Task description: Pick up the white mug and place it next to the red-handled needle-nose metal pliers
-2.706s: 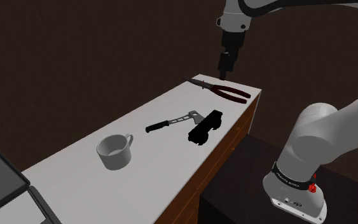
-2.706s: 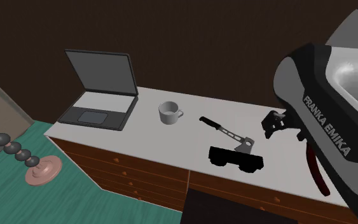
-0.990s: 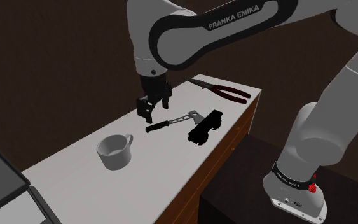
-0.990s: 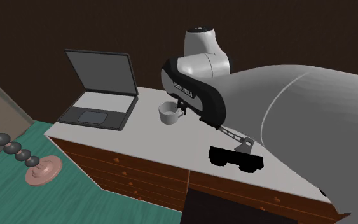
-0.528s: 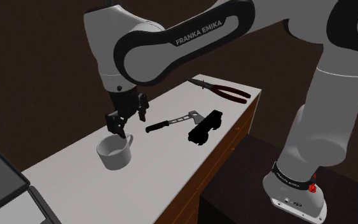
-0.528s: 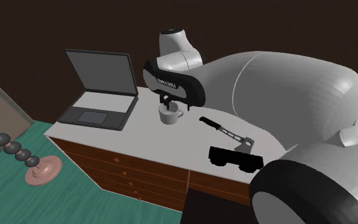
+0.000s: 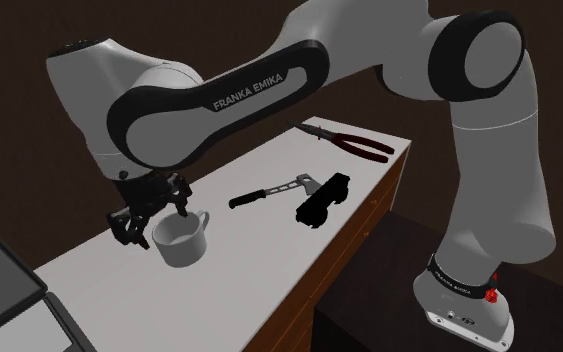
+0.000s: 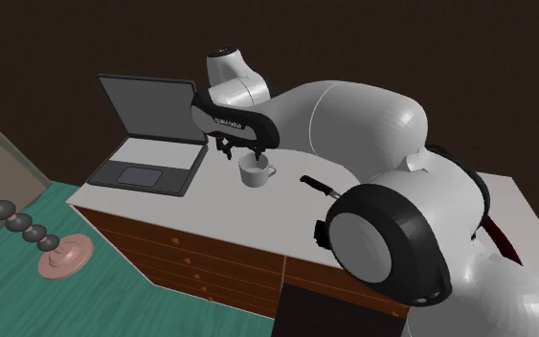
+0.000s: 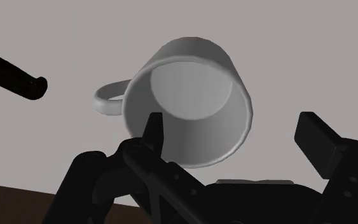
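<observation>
Fingers (image 9: 152, 130) spread wide over the upright white mug (image 9: 190, 108) on the counter (image 7: 249, 270), nothing held.
Shift so one mug wall sits between them, clear of the handle (image 9: 101, 102), then lower and close. Your shoulder view places the pliers (image 7: 359, 146) at 2 o'clock from the mug, well apart; your wrist view gives the rim line-up.

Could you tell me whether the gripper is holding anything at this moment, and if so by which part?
Nothing is held: the gripper is open, its fingers standing apart close to the rim of the white mug without clasping it.
</observation>
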`<state>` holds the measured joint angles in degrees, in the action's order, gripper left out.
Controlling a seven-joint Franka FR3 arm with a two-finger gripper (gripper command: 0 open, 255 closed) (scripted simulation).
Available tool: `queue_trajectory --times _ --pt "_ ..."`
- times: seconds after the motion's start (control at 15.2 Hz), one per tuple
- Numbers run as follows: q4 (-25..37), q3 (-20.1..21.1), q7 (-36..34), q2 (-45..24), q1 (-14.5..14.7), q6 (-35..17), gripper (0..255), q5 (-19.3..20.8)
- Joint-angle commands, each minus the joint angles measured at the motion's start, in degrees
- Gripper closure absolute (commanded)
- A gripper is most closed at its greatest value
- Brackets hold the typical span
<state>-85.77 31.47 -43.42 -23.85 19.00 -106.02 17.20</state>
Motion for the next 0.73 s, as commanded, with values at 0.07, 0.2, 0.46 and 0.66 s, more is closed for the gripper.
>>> queue_trajectory --times 0.07,0.2,0.46,0.66 --pt "5.5 -0.6 -1.4 -4.8 2.7 1.3 0 2.1" --pt "4.3 -0.8 -1.6 -5.0 2.5 -0.1 0 2.3" --pt "2.1 -1.1 -2.0 -5.7 2.3 -2.8 0 2.8" --pt "1.8 -1.1 -2.1 -5.8 2.2 -3.2 0 2.9"
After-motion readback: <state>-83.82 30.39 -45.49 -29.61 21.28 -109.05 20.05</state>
